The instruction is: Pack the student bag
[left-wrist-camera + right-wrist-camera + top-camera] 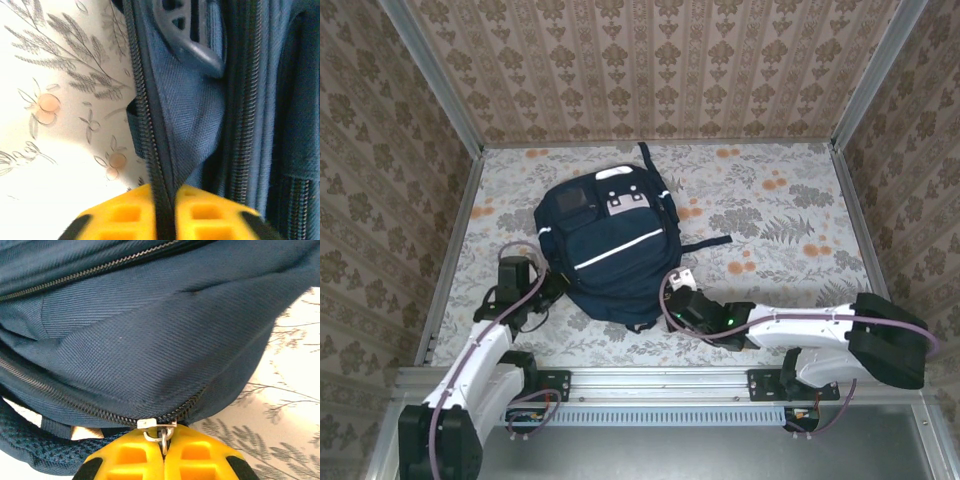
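The student bag (605, 250) lay flat in the middle of the flowered tabletop (780, 220), with both arms reaching to its near end. The right gripper (164, 442) had its yellow fingers pressed fully together on the small metal zipper pull (162, 432), right at the slider (149, 423), where the zipper track (65, 399) curved round the bag's bulging corner. On the other side, the left gripper (165, 200) had the bag's dark zippered edge (150, 125) running between its pads (125, 212). The pads stood only narrowly apart, and I could not tell whether they truly pinched the edge.

It looked to me like work on the zip, though I couldn't say which way it was meant to run. Done well, the pull would be drawn along the line of the teeth, not lifted off them, and taken slowly round the curve. The left side would hold the fabric taut so the slider met no bunched cloth. So shallow a hold on the pull might slip.
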Robot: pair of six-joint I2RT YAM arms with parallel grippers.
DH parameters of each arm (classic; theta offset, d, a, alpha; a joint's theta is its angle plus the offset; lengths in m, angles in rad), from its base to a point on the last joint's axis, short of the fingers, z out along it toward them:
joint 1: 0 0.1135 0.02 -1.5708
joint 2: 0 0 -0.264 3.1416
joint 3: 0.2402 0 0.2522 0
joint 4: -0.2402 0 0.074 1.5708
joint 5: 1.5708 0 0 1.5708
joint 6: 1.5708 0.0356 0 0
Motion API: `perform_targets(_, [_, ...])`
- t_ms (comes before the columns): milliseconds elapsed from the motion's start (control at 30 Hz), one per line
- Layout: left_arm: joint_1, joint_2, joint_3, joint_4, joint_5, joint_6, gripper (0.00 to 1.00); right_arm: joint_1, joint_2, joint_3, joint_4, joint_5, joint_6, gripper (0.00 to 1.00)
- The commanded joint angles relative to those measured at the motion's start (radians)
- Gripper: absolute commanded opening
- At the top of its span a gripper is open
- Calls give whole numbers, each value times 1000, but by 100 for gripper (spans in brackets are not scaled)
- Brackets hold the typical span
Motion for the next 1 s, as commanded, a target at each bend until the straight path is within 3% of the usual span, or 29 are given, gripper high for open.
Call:
perform_targets(0, [22, -11, 45, 8, -20, 70, 52, 51, 62, 72, -8, 51, -15, 0])
perform_targets(67, [12, -54, 46, -36, -17, 69, 64, 72, 108, 93, 17, 43, -18, 0])
perform_targets(200, [-82, -217, 22, -156, -70, 2, 68, 92, 176, 118, 72, 16, -20, 0])
perform_targets(300, [-219, -345, -14, -208, -143, -98, 67, 102, 217, 141, 96, 13, -23, 0])
perform_targets(433, [-487, -400, -56, -184, -281, -252, 64, 106, 238, 147, 121, 19, -26, 0])
perform_targets(633, [-893, -245, -32, -87, -574, -448, 63, 110, 228, 127, 156, 22, -25, 0])
perform_targets(733, [-1042, -103, 47, -69, -686, -514, 64, 114, 232, 125, 170, 25, -26, 0])
perform_targets(800, [-1077, -9, 107, -74, -728, -520, 64, 119, 233, 124, 182, 27, -28, 0])
perform_targets(967, [-1067, 127, 157, -42, -784, -552, 65, 130, 233, 115, 208, 27, -27, 0])
